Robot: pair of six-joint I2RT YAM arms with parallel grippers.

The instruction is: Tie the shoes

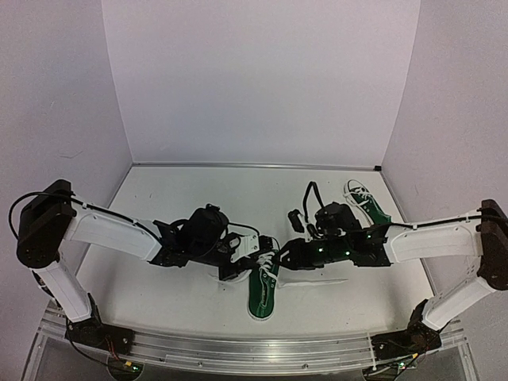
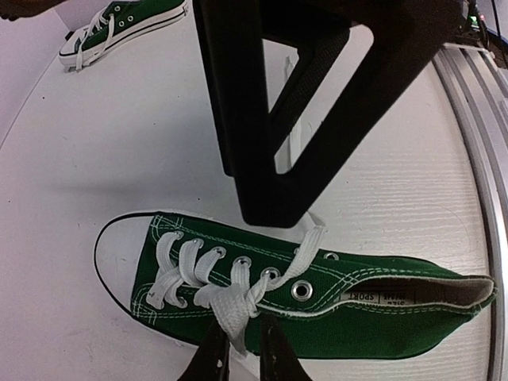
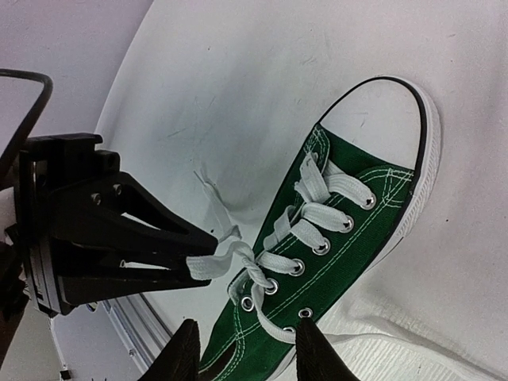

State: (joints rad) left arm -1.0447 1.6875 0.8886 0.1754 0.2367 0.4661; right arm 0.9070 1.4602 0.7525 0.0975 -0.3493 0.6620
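Note:
A dark green sneaker (image 1: pixel 262 292) with white laces lies near the table's front centre; it also shows in the left wrist view (image 2: pixel 349 317) and the right wrist view (image 3: pixel 349 230). My left gripper (image 1: pixel 251 263) (image 2: pixel 242 337) is at its side, shut on one white lace end (image 2: pixel 232 317) (image 3: pixel 208 260) that is pulled taut from a half knot. My right gripper (image 1: pixel 280 255) (image 3: pixel 248 349) hovers open over the upper eyelets, and the other lace strand (image 3: pixel 295 321) lies between its fingers. The second sneaker (image 1: pixel 367 203) (image 2: pixel 127 20) lies at the back right, away from both grippers.
An aluminium rail (image 1: pixel 254 349) (image 2: pixel 484 119) runs along the table's front edge, close to the near shoe. White walls enclose the table on the left, back and right. Both arms meet over the front centre.

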